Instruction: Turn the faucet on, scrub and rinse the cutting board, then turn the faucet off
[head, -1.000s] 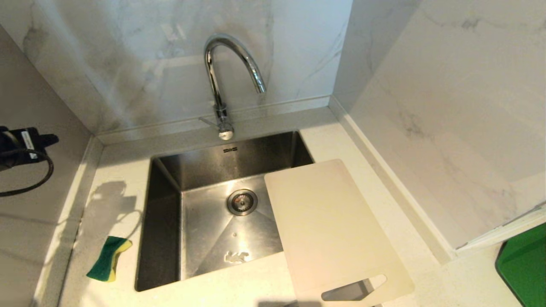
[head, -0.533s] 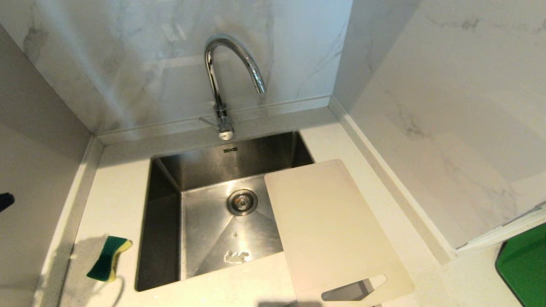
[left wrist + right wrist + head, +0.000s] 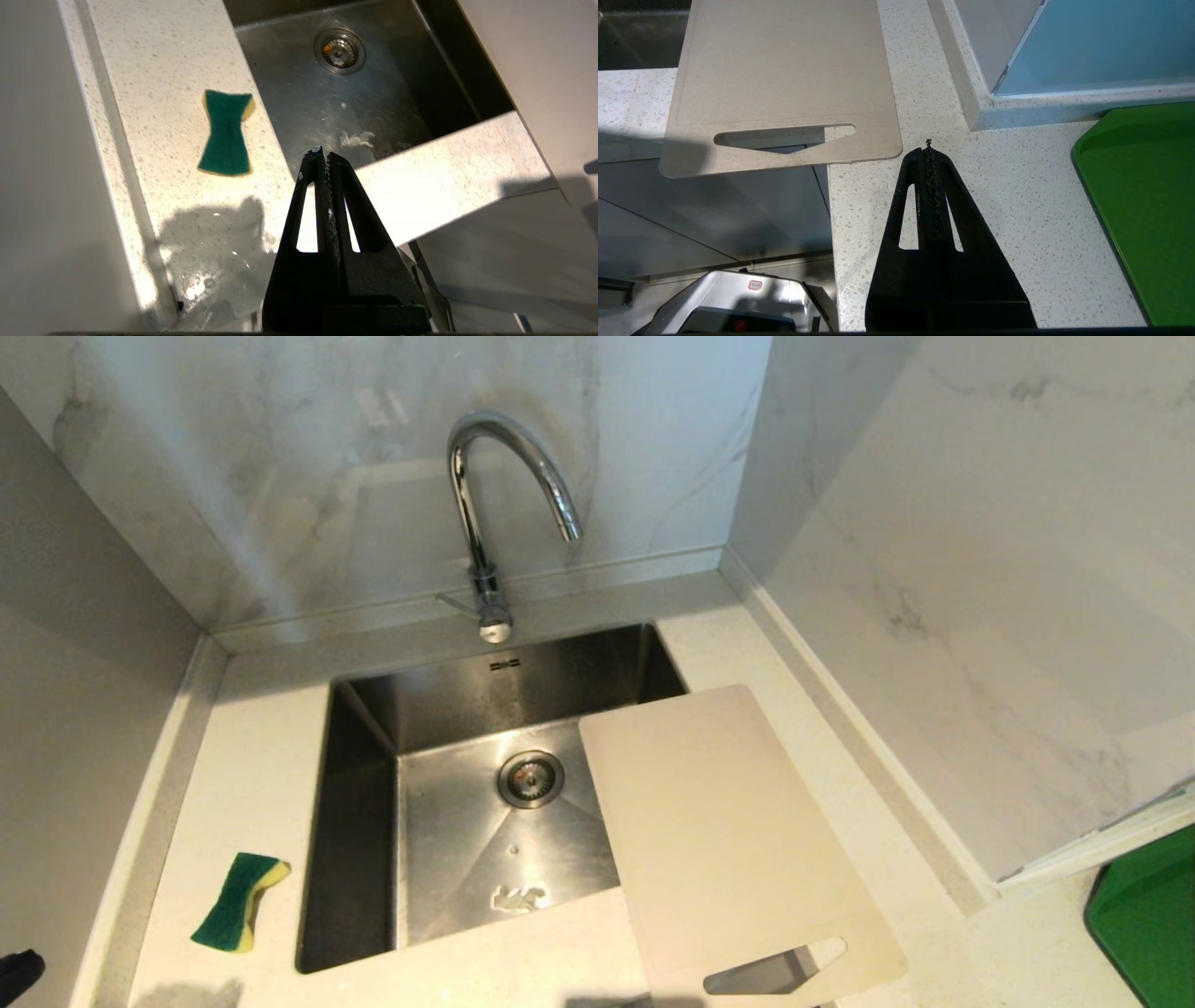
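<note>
Marble walls are wrapping a pale speckled counter (image 3: 252, 747) w/ a steel sink (image 3: 355, 859) sunk in the middle. Far left, the left gripper (image 3: 320, 156) is hanging above the counter's front edge near the sink's corner, jaws pinched together, holding nothing; only a dark tip of it is showing at the head view's bottom-left corner. Just right of that, 1 sponge (image 3: 238, 901), green side up, is lying flat on the counter beside the sink's left rim. Center back, 1 faucet (image 3: 485, 513) is standing behind the sink, spout arching over the basin, no water running; thin lever sticking out to the left at its base. Right of the drain, 1 board (image 3: 728, 840) is lying flat, far end overhanging the basin, slot end jutting past the counter's front edge. Further right, the right gripper (image 3: 928, 144) is idling well above the counter near the board's slot corner, jaws pressed together, empty. Far right, 1 green tray (image 3: 1148, 924) is poking into view. Judging by the dry spout and untouched sponge, step 1 is looking not yet done: next move prob. needs an arm reaching up to the lever and nudging it, w/o slipping off that thin handle.
</note>
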